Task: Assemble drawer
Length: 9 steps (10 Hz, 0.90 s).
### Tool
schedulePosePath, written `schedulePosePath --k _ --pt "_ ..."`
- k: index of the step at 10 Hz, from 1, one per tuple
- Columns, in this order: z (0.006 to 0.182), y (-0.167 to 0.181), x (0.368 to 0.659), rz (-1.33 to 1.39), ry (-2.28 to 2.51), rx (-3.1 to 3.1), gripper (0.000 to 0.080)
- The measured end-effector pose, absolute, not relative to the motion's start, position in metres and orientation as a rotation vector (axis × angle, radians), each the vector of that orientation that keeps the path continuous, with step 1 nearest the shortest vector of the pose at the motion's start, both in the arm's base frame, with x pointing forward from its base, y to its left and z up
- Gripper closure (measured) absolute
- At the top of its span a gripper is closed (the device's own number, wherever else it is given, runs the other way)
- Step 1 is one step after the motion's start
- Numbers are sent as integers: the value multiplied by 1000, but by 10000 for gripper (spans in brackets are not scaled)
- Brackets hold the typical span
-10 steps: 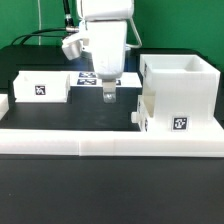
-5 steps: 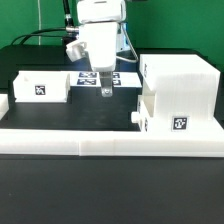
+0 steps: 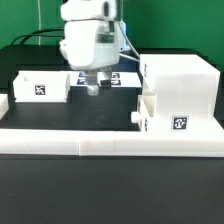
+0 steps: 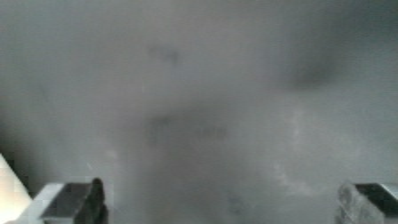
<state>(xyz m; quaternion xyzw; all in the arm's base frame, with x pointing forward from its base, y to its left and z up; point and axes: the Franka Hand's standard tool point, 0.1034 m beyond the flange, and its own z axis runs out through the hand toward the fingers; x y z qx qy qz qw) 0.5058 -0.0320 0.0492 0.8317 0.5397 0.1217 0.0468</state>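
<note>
A boxy white housing point(image 3: 92, 38) with rounded edges and grey-shaded faces is seen at the arm's end. A smaller pale block point(image 3: 70, 47) is fixed to that housing on the exterior view's left. Below the housing the gripper point(image 3: 93, 88) is made up of short dark grey fingers point(image 4: 73, 201), shown in the wrist view as flat dark bars edged in a lighter tone. Thin black cables point(image 3: 38, 34) are seen behind the housing.

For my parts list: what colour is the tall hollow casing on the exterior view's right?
White. The tall casing shows best in the exterior view.
</note>
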Motion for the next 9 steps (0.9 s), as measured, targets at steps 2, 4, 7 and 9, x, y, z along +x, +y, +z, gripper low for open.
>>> schedulePosePath --k 2,4,7,9 --pt "61 -43 489 383 1359 2709 150" --pt "68 -59 485 368 1084 2853 150" --pt "66 -56 485 376 854 2955 150" --pt "60 -53 475 346 502 3073 150"
